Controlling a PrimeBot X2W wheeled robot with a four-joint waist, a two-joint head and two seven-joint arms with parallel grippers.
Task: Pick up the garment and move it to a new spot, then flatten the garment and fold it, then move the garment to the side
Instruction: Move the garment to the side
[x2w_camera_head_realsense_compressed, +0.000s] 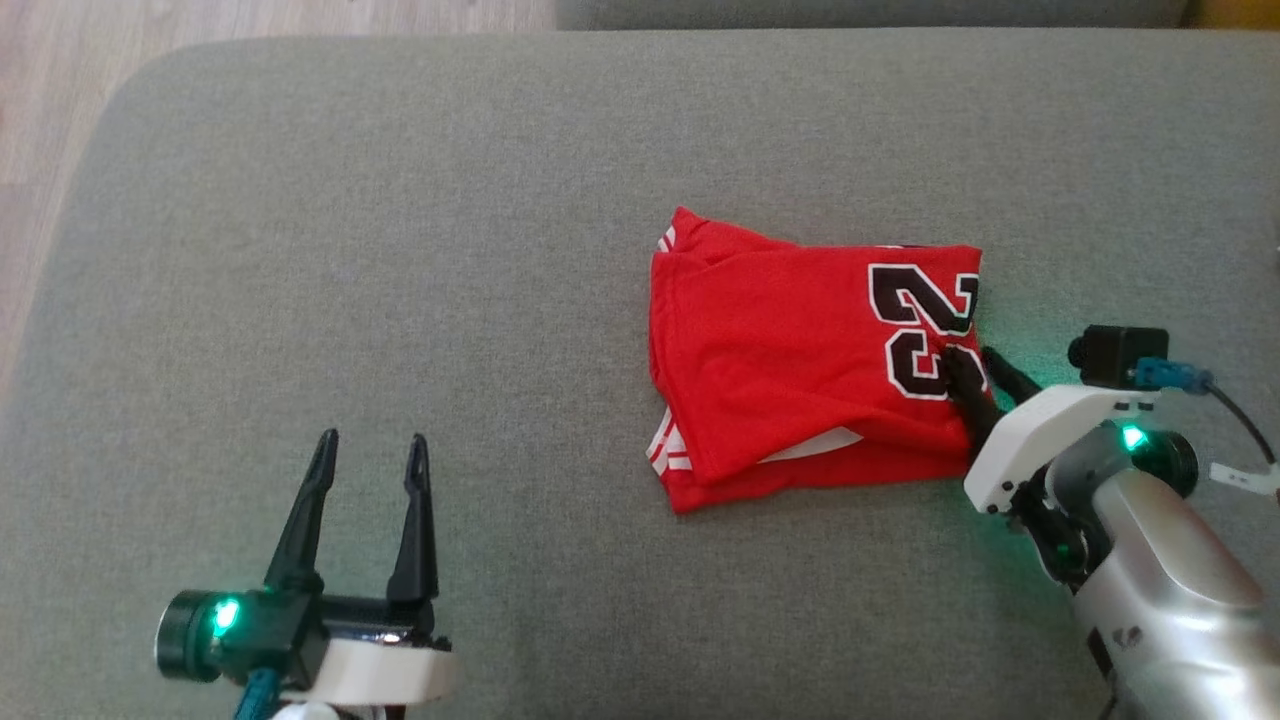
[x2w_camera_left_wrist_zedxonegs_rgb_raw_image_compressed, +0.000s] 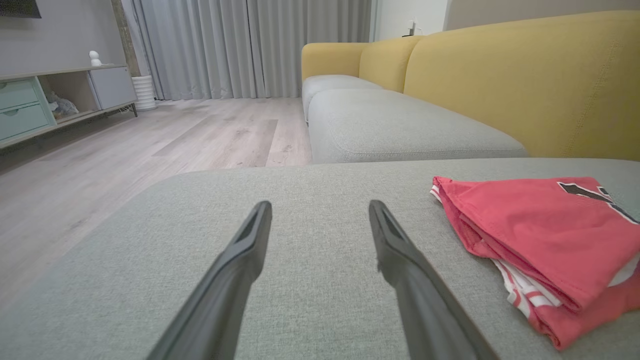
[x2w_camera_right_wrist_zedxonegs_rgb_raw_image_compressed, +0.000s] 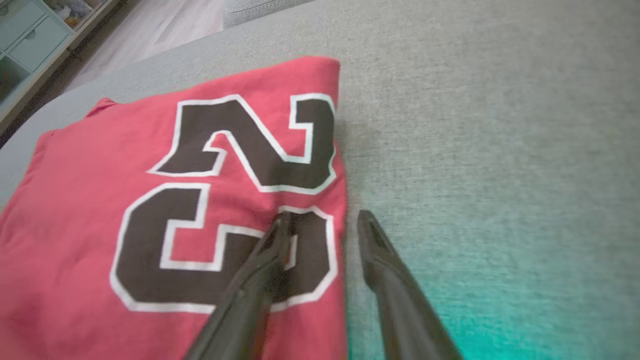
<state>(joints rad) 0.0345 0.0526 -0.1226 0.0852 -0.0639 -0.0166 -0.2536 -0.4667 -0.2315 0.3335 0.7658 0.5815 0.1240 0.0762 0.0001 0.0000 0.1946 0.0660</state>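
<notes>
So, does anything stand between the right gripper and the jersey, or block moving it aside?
Nothing visible does. The right gripper is open at the right edge of the jersey, one finger over the number, the other over the cushion beside it. The left gripper is open, well apart from the jersey, on the robot's left.

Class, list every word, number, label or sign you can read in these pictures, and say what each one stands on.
"23": large black digits edged in white, on the folded red garment. A finger of the right gripper covers part of the second digit, so the 3 is less sure.
Small dark mark on the silver forearm: too small to read.
No other text is legible.
</notes>
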